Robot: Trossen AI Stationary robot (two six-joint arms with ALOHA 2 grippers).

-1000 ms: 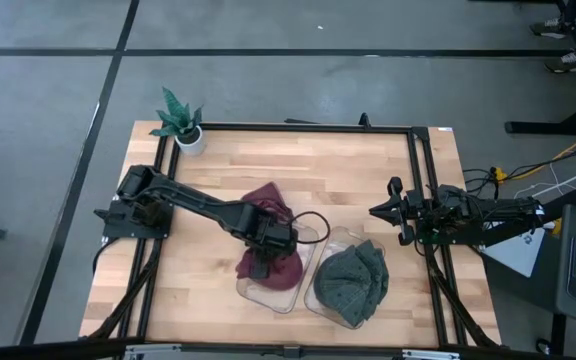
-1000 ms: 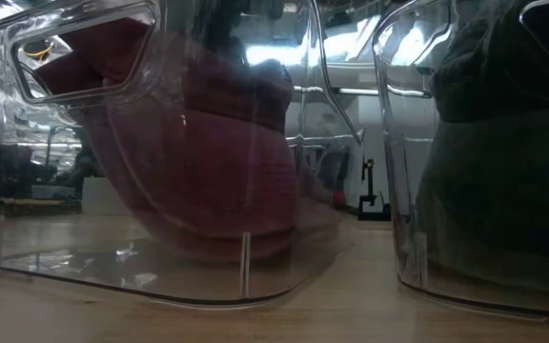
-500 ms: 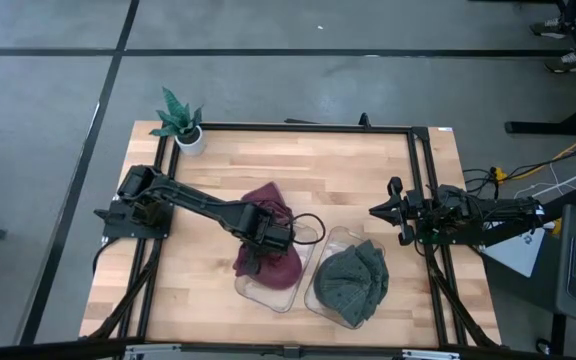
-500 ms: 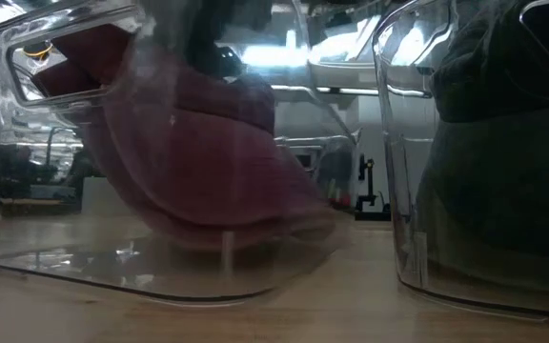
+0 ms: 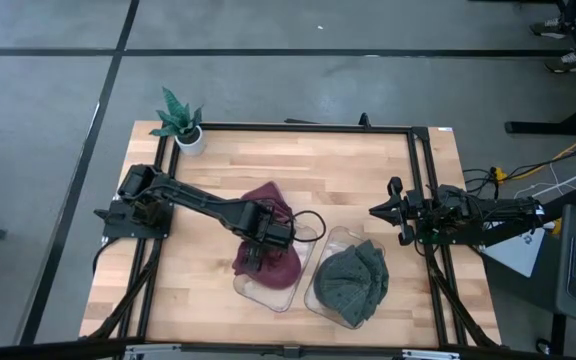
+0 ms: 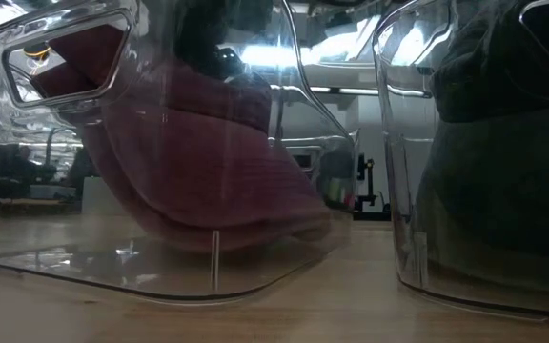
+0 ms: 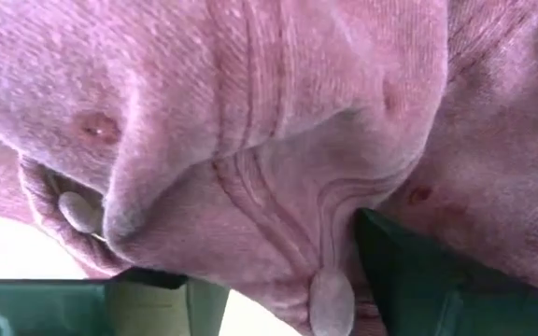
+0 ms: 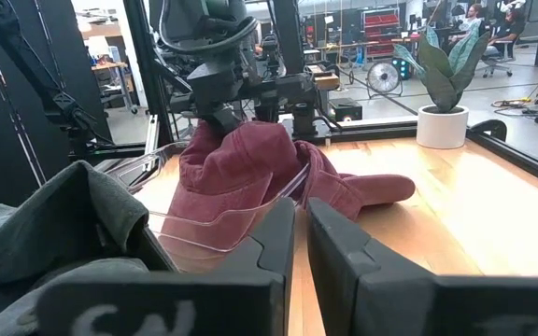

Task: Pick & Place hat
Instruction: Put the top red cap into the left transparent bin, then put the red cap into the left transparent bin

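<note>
Over the front half of the table (image 5: 368,170) in the high view, the left gripper (image 5: 259,250) is reaching out above the left clear bin (image 5: 268,296), pressing down onto the maroon cap (image 5: 271,262), which is lying partly in the bin with its rear part spilling over the far rim above the wood; the right gripper (image 5: 388,211) is waiting at the right edge, and the dark green cap (image 5: 352,280) is already sitting in the right clear bin (image 5: 330,312). Across the low view, the maroon cap (image 6: 198,171) is hanging tilted inside the left clear bin (image 6: 46,257), its lower edge near the floor of the bin but not settled flat, so I judge the good move is to lower it further and tuck the trailing part inside the rim before moving away. Close in, the left wrist view is showing only maroon fabric (image 7: 269,140) bunched against the camera, with the fingers half buried in it; they are opening to release the cap, though the grip itself is hidden, so the release should be slow to keep the cloth from snagging. From the right wrist view, the right gripper's jaws are standing nearly closed on nothing, and the maroon cap (image 8: 250,168) is draping over the bin wall with its brim (image 8: 381,190) sticking out in the air above the table.
</note>
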